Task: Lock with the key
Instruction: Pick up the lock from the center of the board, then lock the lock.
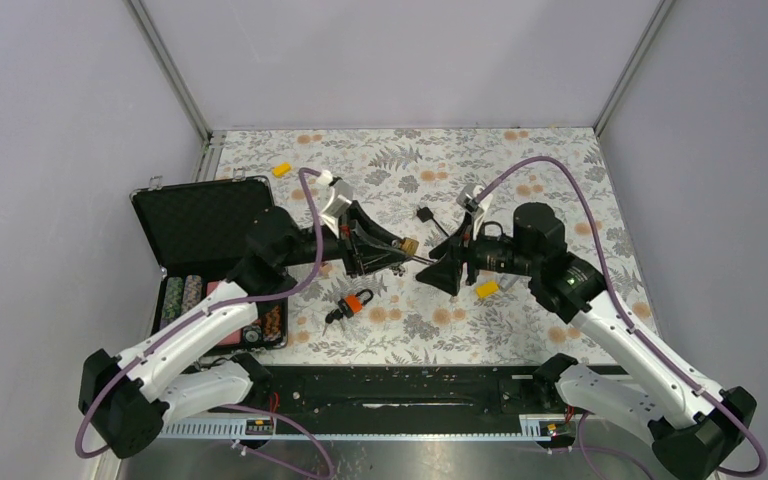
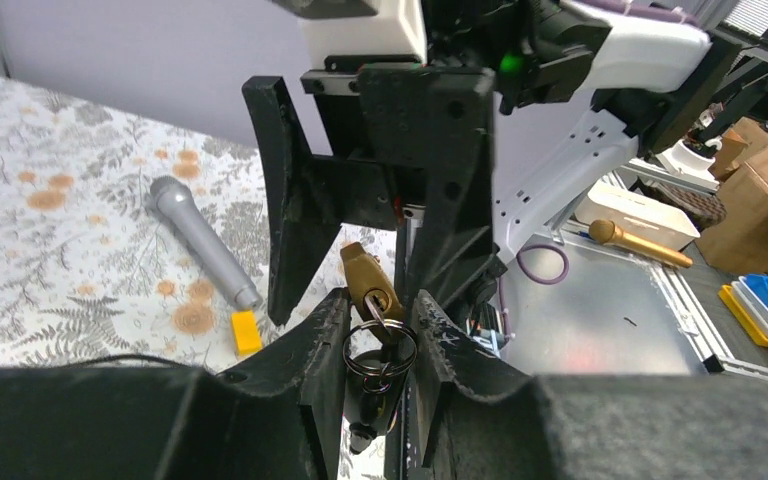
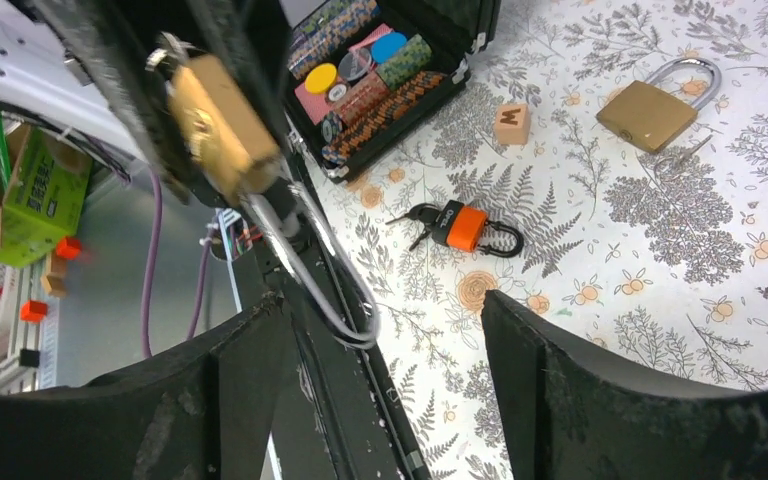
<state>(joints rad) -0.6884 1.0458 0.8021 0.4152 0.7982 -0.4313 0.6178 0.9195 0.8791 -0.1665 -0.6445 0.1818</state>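
My left gripper (image 1: pixel 403 250) (image 2: pixel 380 300) is shut on the lock (image 2: pixel 365 280), a small brass padlock held above the table. A key (image 2: pixel 387 315) sticks in its keyhole, and a ring (image 2: pixel 380 352) with more keys hangs below it. In the right wrist view the same lock (image 3: pixel 215 125) sits between the left arm's black fingers, its long steel shackle sticking out. My right gripper (image 1: pixel 438 263) (image 3: pixel 380 302) faces the lock from close by, open, with nothing between its fingers (image 3: pixel 550 380). The lock's shackle is in view.
A second, larger brass padlock (image 3: pixel 648 112) lies on the floral cloth, near a wooden letter block (image 3: pixel 512 122) and an orange-and-black padlock with keys in it. An open chip case (image 1: pixel 210 225) stands at the left. A grey microphone (image 2: pixel 205 240) and yellow blocks (image 1: pixel 487 290) lie about.
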